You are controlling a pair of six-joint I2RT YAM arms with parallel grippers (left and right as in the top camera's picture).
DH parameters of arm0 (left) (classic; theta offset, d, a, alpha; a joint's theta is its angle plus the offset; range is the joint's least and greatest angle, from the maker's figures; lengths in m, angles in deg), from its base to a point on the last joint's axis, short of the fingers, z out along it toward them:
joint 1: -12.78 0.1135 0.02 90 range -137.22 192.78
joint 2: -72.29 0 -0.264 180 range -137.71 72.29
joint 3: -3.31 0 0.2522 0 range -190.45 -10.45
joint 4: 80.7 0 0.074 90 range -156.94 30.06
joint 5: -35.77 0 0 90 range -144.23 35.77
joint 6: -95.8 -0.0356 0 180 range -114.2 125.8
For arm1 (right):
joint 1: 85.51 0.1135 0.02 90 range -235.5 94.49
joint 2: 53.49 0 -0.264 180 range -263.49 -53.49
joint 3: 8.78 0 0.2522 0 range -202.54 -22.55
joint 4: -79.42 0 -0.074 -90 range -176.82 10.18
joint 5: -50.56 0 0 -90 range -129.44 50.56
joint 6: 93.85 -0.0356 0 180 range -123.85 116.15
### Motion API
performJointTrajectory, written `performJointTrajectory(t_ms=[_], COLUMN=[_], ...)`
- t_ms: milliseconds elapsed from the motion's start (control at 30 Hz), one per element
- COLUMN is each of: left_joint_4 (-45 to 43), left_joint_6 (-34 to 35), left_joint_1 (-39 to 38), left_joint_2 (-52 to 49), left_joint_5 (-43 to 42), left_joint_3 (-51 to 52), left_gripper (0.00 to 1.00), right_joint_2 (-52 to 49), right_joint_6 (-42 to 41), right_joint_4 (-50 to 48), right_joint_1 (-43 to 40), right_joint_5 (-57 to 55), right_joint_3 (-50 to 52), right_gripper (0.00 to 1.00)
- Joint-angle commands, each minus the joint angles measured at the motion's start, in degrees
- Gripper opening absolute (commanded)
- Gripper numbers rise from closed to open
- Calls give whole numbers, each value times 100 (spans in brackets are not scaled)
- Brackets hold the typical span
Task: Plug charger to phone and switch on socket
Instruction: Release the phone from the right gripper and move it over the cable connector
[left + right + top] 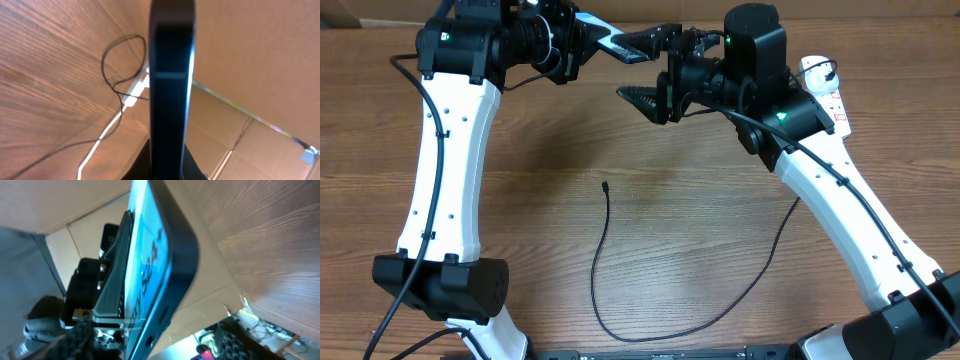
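My left gripper [582, 42] is shut on the phone [623, 46] and holds it in the air over the back of the table. In the left wrist view the phone [171, 75] shows edge-on between the jaws [170, 167]. My right gripper [647, 70] is open, with one finger on each side of the phone's free end. In the right wrist view [157, 342] the blue screen of the phone [152, 255] faces left between the spread fingers. The charger [603, 250] lies on the table, its connector tip [605, 185] free. The socket [825, 88] lies at the back right, partly hidden.
The socket's white cord [100, 142] and loops of the black cable [112, 75] lie on the wooden table [700, 250]. Brown cardboard [250, 45] stands behind the table.
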Motion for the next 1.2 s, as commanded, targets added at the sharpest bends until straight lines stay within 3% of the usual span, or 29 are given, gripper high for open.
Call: performJointTrajectory(t_ms=[0,133,233,267,433,533,667,1167], left_joint_4=[15,461,798,916,1370,1827,2065,2111], left_joint_6=[-400,-586,-815,-1259,-3150,-4006,-4623,-4798], left_joint_1=[-15,98,186,219,192,57,-72,-26], left_joint_2=[-13,-13,-13,-13,-13,-15,-15,-26], left_joint_5=[448,1300,1893,2210,2828,3235,3615,4321], left_joint_3=[-22,-24,-24,-22,-22,-15,13,977], left_gripper=[4,4,4,4,4,4,4,4], right_joint_2=[164,164,164,164,98,-22,-118,-479], right_joint_6=[741,1648,2618,3281,4863,4896,4900,5073], right_joint_4=[173,680,1141,1499,3042,3842,3960,3753], right_joint_1=[-11,-66,-114,-114,-31,50,50,118], right_joint_5=[-37,-234,-444,-715,-2592,-3753,-3869,-3373], right_joint_3=[-118,-118,-118,-118,-101,101,492,1311], right_gripper=[87,96,96,96,97,100,100,100])
